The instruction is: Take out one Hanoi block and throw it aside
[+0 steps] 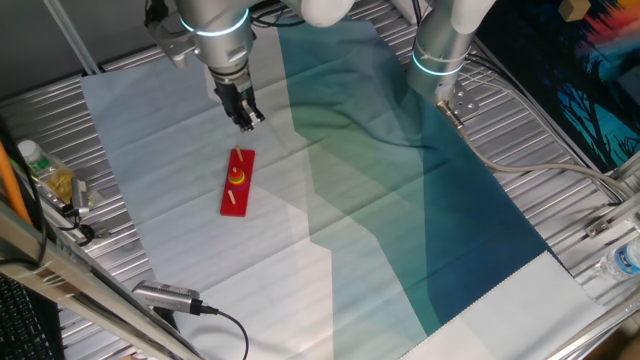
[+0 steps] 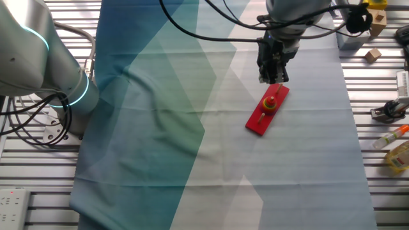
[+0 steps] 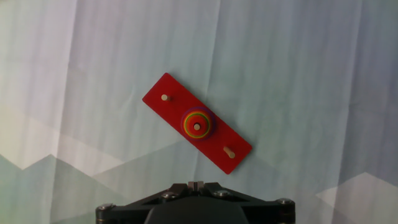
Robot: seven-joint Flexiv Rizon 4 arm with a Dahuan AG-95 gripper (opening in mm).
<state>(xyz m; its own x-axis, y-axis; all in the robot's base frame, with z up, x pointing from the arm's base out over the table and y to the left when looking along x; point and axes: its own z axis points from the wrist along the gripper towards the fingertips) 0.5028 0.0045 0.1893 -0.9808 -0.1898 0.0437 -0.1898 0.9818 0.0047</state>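
Note:
The long red base board [image 3: 186, 112] lies slanted on the pale cloth and has three pegs. A stack of coloured discs [image 3: 196, 125] sits on the middle peg. The Hanoi block, a tiny red disc [image 3: 201, 122], is on top of the stack around the peg. The base also shows in one fixed view [image 1: 237, 183] and in the other fixed view [image 2: 267, 110]. My gripper [image 1: 248, 122] hangs above the cloth just beyond one end of the board. Its fingers are together and hold nothing. It also shows in the other fixed view [image 2: 271, 80] and in the hand view [image 3: 196, 184].
A second robot arm [image 1: 440, 50] stands beside the blue-green cloth [image 1: 420, 200]. A bottle [image 1: 35, 160] and a cable plug [image 1: 165, 297] lie at the left. Wooden blocks [image 2: 374, 54] and a marker [image 2: 391, 135] lie off the cloth on the slatted table.

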